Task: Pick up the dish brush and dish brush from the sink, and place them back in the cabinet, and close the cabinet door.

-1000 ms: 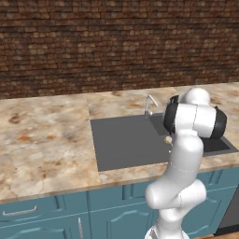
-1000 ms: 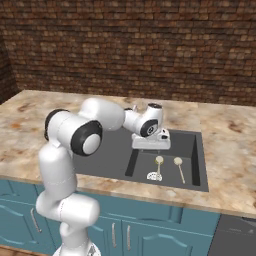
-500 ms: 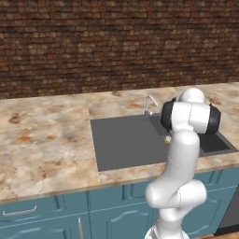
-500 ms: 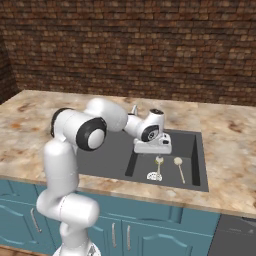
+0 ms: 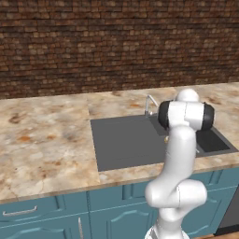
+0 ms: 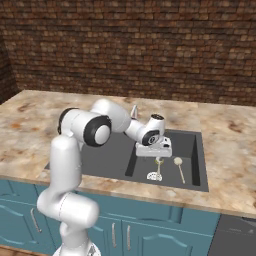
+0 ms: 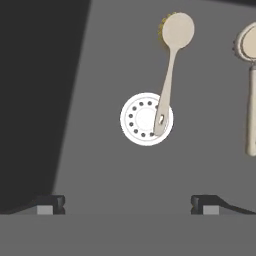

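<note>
The fingers (image 7: pixel 127 204) hang spread and empty above the sink (image 7: pixel 100 75); one brush (image 7: pixel 169 70) crosses the drain (image 7: pixel 137 120), another brush (image 7: pixel 251 95) at three o'clock.

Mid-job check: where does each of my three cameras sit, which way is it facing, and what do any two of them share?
Left base view: behind the arm on its left, looking down over the counter at the sink; the arm rises lower right.
Right base view: behind on its right, looking at the same sink; the arm rises lower left, and the hand hangs over two brushes.
Hand view: on the hand, looking straight down at the drain and both brushes; the open fingertips show at the bottom.
Shared: right base and hand views both show the brushes and drain.
</note>
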